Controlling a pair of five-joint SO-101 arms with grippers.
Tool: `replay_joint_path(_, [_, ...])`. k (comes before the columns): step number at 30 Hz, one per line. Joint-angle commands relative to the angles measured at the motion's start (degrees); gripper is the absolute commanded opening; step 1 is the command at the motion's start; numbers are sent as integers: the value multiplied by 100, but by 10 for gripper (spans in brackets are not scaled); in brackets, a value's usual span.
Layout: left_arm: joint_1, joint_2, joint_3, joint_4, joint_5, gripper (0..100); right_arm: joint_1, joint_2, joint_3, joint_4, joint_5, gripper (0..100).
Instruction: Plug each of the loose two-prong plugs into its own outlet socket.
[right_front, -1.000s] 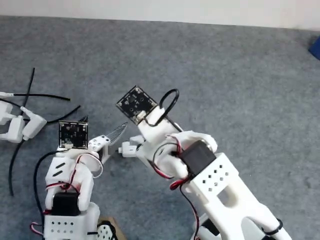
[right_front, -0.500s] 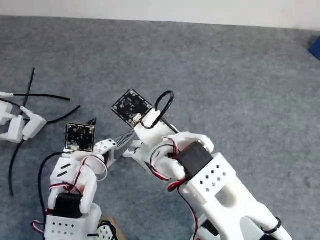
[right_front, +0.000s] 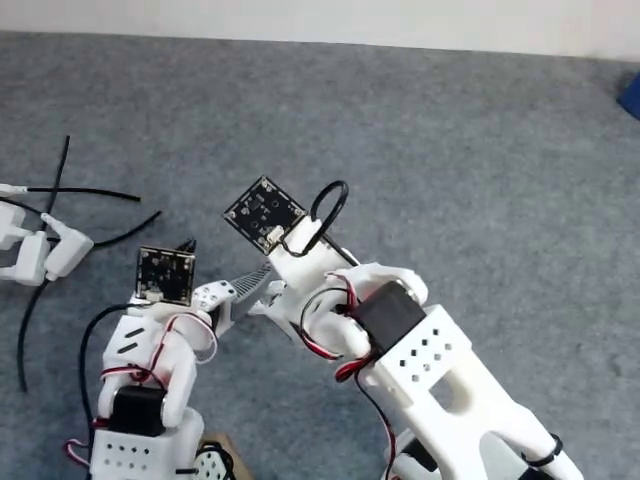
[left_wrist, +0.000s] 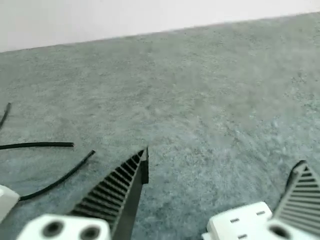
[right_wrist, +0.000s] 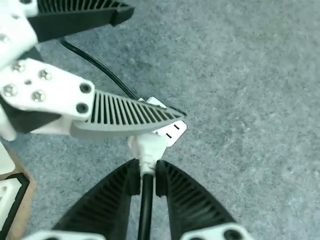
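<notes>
Grey tabletop (right_front: 480, 130) carries a tangle of white plugs and black cords (right_front: 45, 255) at its edge, well apart from the work and, I judge, not yet dealt with. The left tool (left_wrist: 222, 160) gapes wide and empty astride the white socket block (right_wrist: 170, 132); the right tool (right_wrist: 146, 170) pinches the black cord (right_wrist: 145, 210) just behind a small white plug (right_wrist: 146, 146) above that block, prongs hidden.

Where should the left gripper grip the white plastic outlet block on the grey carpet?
By its side walls, from above, left gripper astride it. The white plastic outlet block lies flat, slots up, and the right gripper holds a white plug on a black cable above it, so the slotted top should probably stay uncovered.
</notes>
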Motion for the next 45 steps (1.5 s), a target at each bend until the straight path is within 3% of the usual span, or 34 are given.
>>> replay_joint_path(1, [259,13,48,44,-88,421,136,-31,-426,-31,-62,7])
replay_joint_path(6, [4,13,-4,9,-88,421,154,-31,-391,13,-35,7])
replay_joint_path(11, [-1007,13,57,-536,-53,401,163,400,-286,101,-70,7])
replay_joint_path(17, [-1947,13,48,-563,246,336,163,1604,-470,22,-264,7])
replay_joint_path(26, [-2264,13,268,-554,677,375,207,2686,-2651,1200,-589,7])
replay_joint_path(29, [-2264,13,312,-554,668,375,242,2712,-2765,1235,-589,7])
replay_joint_path(36, [-2237,22,382,-536,659,375,233,2774,-2791,1200,3235,7])
replay_joint_path(45, [-2229,22,382,-527,659,375,233,3530,-2800,1218,4967,8])
